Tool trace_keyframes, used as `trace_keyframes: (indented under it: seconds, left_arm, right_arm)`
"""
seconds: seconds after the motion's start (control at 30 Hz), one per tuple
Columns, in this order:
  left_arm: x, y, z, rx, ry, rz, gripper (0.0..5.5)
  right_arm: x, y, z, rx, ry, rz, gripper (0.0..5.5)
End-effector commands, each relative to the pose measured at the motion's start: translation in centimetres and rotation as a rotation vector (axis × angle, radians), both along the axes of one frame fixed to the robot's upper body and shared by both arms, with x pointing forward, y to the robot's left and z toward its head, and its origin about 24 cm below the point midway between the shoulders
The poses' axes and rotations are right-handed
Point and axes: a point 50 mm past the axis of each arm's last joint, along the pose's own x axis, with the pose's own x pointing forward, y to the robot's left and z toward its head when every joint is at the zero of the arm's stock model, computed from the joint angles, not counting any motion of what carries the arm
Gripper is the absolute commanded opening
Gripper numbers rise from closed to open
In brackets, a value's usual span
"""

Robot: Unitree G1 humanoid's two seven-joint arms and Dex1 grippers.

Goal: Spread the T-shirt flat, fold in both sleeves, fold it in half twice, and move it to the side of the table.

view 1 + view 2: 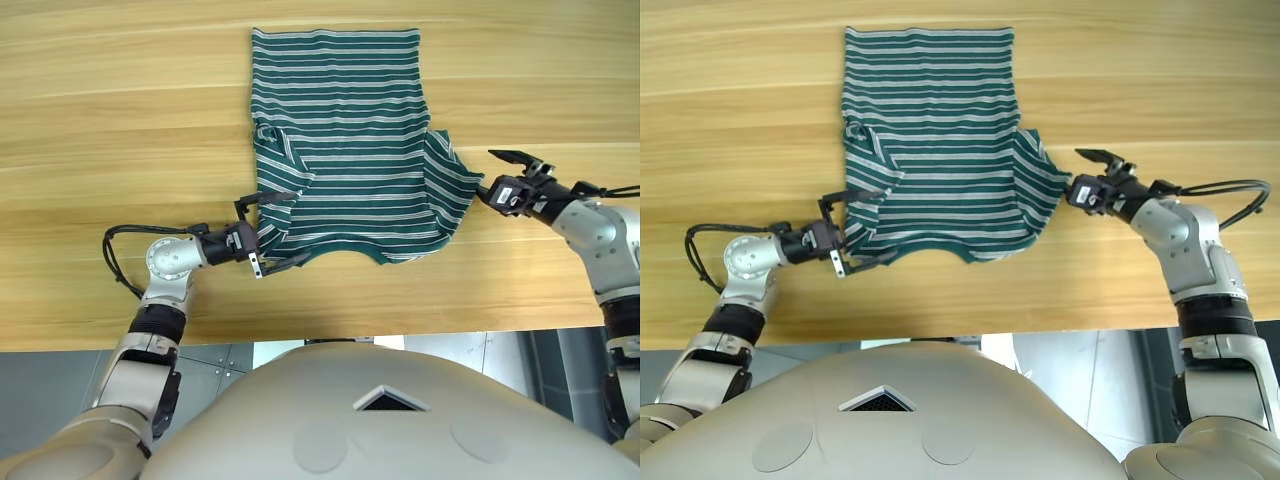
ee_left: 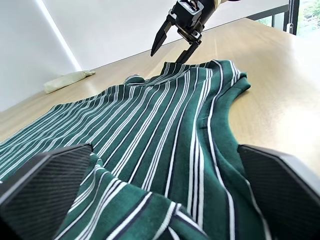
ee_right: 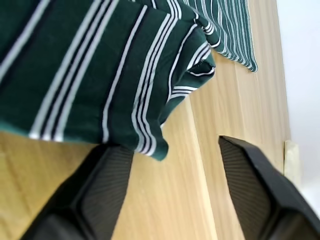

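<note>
Leftmost, at the near left corner of the T-shirt (image 1: 345, 130): left gripper (image 1: 298, 227), jaws spread wide, shoulder cloth lying between them, not pinched. Centrally: green striped T-shirt lying on the wooden table (image 1: 120, 120), neckline toward the robot, hem at the far side, left sleeve folded onto the body, right sleeve bunched at the body's edge. Rightmost, just beside that right sleeve: right gripper (image 1: 487, 172), jaws likewise spread apart, closed on nothing.
</note>
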Motion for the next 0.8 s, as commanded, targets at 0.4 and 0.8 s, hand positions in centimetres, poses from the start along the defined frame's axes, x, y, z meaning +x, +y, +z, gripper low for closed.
trace_keyframes:
  seconds: [0.4,0.8]
  left_arm:
    - [0.4,-0.2,-0.2,0.026,-0.01,-0.004,5.4]
    - [0.5,-0.4,-0.3,0.027,-0.011,-0.003,5.4]
  right_arm:
    - [-1.5,0.1,-2.2,0.02,0.098,0.002,0.37]
    - [-0.2,2.1,1.7,0.174,-0.133,0.031,0.03]
